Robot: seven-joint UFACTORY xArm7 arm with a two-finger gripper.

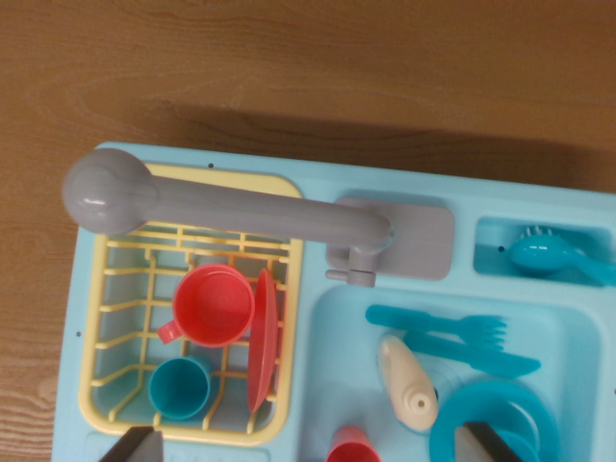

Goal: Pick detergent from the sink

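Observation:
The detergent point(408, 382) is a small cream bottle lying on its side in the light blue sink basin point(339, 332), its cap end pointing toward the bottom of the view. Just two dark fingertips of my gripper point(313, 446) show at the bottom edge, one at the wrist view's left point(135, 445) and one at the right point(489, 441). They stand far apart with nothing between them, so the gripper is open. The bottle lies between the fingertips' line and the faucet, nearer the right fingertip, untouched.
A grey faucet point(231, 207) reaches over a yellow rack point(115, 366) holding a red cup point(212, 306), a red plate point(262, 337) and a teal cup point(180, 388). In the basin are a blue fork point(443, 325), knife point(481, 356), blue plate point(496, 414) and red cup point(348, 448). A brush point(549, 255) lies in the upper right compartment.

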